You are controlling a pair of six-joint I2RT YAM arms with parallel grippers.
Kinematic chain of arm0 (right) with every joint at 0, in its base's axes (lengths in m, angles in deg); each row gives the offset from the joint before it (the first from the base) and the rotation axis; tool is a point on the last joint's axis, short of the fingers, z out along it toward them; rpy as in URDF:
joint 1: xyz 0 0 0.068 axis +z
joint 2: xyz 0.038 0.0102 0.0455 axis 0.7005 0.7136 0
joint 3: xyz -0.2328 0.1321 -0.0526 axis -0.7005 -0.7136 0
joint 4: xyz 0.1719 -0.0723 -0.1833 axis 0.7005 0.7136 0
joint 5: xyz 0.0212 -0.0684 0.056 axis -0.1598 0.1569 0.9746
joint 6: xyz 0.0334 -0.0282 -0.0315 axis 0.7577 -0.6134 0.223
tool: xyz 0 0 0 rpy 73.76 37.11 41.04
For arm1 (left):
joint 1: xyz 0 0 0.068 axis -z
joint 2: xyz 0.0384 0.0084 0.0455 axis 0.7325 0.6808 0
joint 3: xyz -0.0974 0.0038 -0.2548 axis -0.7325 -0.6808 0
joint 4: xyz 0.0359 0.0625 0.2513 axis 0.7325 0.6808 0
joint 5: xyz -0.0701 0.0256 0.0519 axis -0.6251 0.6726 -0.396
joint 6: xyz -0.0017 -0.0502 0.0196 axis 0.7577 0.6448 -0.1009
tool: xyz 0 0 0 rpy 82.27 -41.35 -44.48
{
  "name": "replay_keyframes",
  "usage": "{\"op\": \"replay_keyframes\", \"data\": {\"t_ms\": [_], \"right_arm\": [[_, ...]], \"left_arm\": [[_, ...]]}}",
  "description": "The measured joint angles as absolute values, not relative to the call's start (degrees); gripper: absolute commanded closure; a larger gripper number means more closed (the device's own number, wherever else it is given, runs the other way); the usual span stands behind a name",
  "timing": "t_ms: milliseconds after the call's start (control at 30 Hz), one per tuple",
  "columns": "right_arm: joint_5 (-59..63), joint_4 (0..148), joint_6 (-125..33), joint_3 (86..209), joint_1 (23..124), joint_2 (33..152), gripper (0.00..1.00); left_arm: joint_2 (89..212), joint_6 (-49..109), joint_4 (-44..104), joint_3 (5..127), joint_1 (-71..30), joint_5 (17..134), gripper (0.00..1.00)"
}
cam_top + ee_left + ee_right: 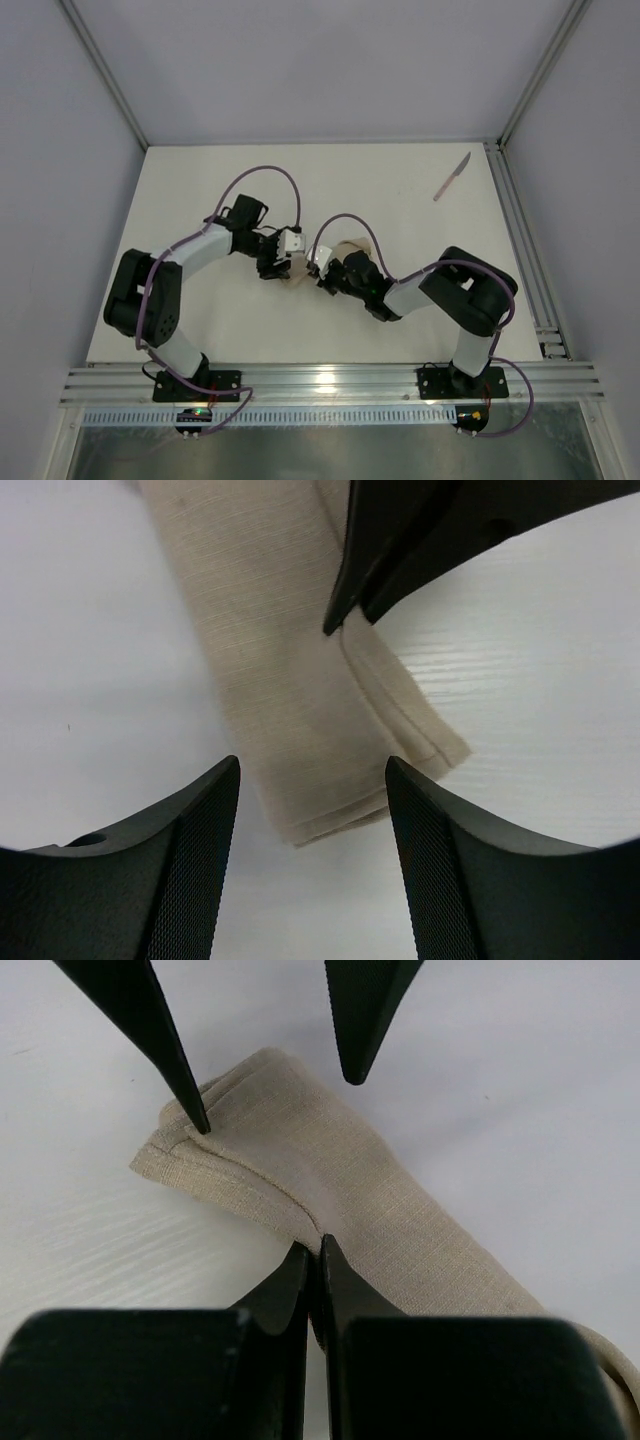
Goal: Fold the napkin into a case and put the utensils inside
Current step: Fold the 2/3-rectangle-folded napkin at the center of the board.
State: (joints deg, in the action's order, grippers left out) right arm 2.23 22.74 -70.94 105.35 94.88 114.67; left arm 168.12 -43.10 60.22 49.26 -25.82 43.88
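The beige napkin [352,247] lies mid-table, folded into a narrow case [280,660], mostly hidden under both grippers in the top view. My left gripper [272,262] is open, its fingertips either side of the case's narrow end [312,762]. My right gripper [322,272] is shut on the case's hemmed side edge [313,1245]; the cloth [380,1200] runs back under it. The left fingertips [195,1115] show at the top of the right wrist view. The pink-handled knife [452,177] lies at the far right, away from both arms. No silvery utensil is in view.
A metal rail [520,230] runs along the table's right edge, and another rail [330,385] along the near edge by the arm bases. Grey walls enclose the table on three sides.
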Motion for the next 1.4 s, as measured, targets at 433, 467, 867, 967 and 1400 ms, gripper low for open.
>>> {"op": "replay_keyframes", "data": {"t_ms": [433, 467, 867, 967, 1400], "right_arm": [[2.7, 18.9, -68.6, 104.9, 93.4, 114.7, 0.96], [2.7, 18.8, -68.6, 104.9, 93.4, 114.7, 0.96], [2.9, 17.6, -65.0, 104.8, 92.0, 114.7, 0.96], [3.0, 17.6, -64.6, 104.4, 91.8, 114.6, 0.96], [5.0, 17.6, -63.7, 103.8, 91.3, 114.3, 0.96]], "left_arm": [[173.5, -44.1, 65.3, 57.7, -26.7, 39.0, 0.37], [174.2, -44.7, 65.6, 57.8, -26.1, 39.3, 0.38], [177.8, -54.7, 74.9, 63.0, -24.5, 41.7, 0.35], [178.3, -54.2, 74.5, 62.9, -23.9, 43.7, 0.37], [181.6, -49.1, 70.7, 63.1, -19.9, 52.2, 0.39]]}}
